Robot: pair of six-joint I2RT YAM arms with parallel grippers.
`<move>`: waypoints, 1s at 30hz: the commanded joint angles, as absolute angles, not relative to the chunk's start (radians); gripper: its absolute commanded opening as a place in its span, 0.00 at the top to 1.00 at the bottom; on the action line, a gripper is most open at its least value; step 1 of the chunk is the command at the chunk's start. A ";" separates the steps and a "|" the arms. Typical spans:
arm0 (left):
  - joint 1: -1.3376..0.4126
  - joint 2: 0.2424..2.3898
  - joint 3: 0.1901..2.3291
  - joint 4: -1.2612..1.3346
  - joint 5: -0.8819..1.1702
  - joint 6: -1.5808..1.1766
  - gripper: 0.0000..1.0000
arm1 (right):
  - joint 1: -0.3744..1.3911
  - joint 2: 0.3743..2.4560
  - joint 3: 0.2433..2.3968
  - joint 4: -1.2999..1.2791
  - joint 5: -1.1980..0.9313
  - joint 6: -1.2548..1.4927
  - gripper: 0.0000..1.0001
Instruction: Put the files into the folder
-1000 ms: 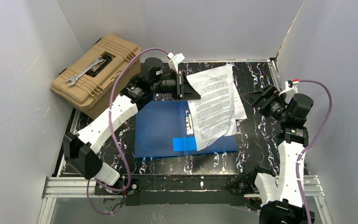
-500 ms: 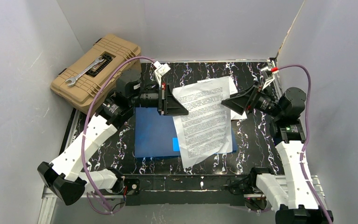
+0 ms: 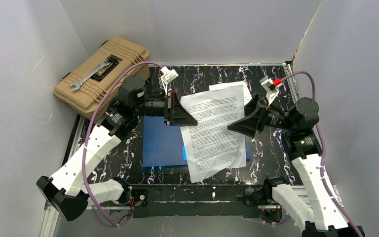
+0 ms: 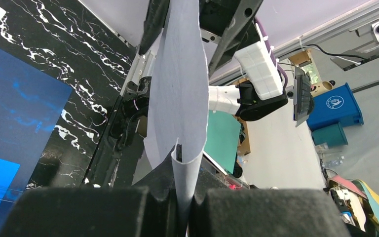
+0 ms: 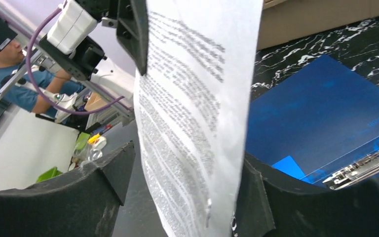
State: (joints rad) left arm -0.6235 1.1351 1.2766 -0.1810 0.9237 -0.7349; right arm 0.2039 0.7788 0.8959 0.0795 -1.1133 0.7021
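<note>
The files (image 3: 214, 131), white sheets with printed text, hang lifted above the blue folder (image 3: 160, 143), which lies flat on the black marbled table. My left gripper (image 3: 183, 114) is shut on the sheets' left edge; in the left wrist view the paper (image 4: 180, 89) is pinched between the pads (image 4: 185, 202). My right gripper (image 3: 241, 123) is open, its jaws straddling the sheets' right edge. In the right wrist view the paper (image 5: 192, 98) hangs between the spread fingers (image 5: 286, 207), close against this one. Another white sheet (image 3: 238, 89) lies on the table behind.
A tan toolbox (image 3: 101, 79) with a wrench (image 3: 90, 75) on its lid stands at the back left. Grey walls close in the table on three sides. The folder (image 5: 321, 108) has a metal clip (image 5: 360, 170) near its lighter blue square (image 5: 288, 165).
My left gripper has carried the sheets left and toward the near side, over the folder. My right gripper has swung left from the table's right side to the sheets' right edge.
</note>
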 commanded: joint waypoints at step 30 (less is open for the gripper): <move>-0.614 1.077 1.381 -0.471 0.765 -0.590 0.47 | 0.272 0.677 0.955 -0.123 -1.036 0.597 0.99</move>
